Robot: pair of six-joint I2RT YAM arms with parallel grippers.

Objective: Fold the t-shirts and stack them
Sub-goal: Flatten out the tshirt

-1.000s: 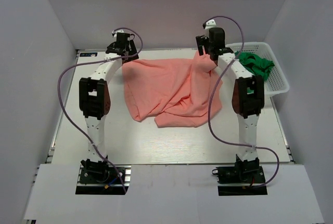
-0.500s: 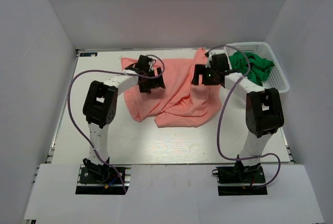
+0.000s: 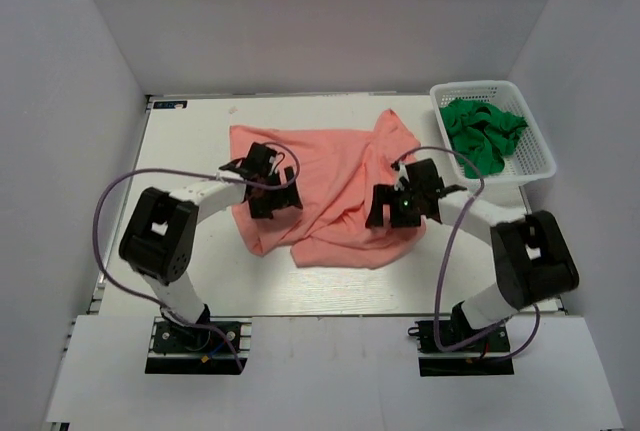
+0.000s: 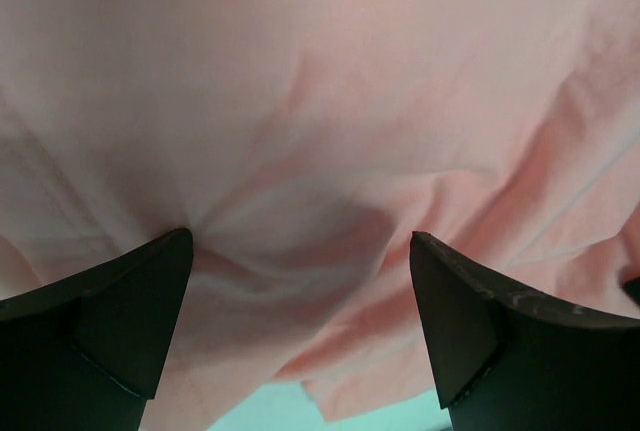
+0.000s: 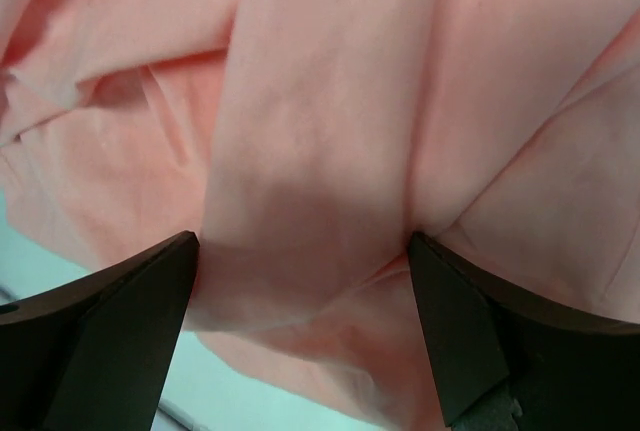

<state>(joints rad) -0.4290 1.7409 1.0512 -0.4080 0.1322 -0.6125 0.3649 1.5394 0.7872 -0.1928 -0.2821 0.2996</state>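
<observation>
The salmon-pink t-shirt (image 3: 335, 176) lies crumpled on the white table, spread from the back middle toward the front. My left gripper (image 3: 272, 194) is open, low over the shirt's left part; in the left wrist view its fingers (image 4: 120, 321) straddle a raised fold of pink cloth (image 4: 300, 181). My right gripper (image 3: 395, 209) is open, low over the shirt's right front part; its fingers (image 5: 470, 341) straddle pink folds (image 5: 320, 151). The bright green garment (image 3: 482, 131) sits bunched in the basket at the back right.
The white lattice basket (image 3: 535, 166) stands at the table's back right corner. Bare table (image 3: 330, 286) lies in front of the shirt. Grey walls enclose the left, back and right sides. Purple cables loop from both arms.
Both arms have swung from the back of the table toward the front. The shirt has slid a little toward the front. Both grippers have come down onto the cloth.
</observation>
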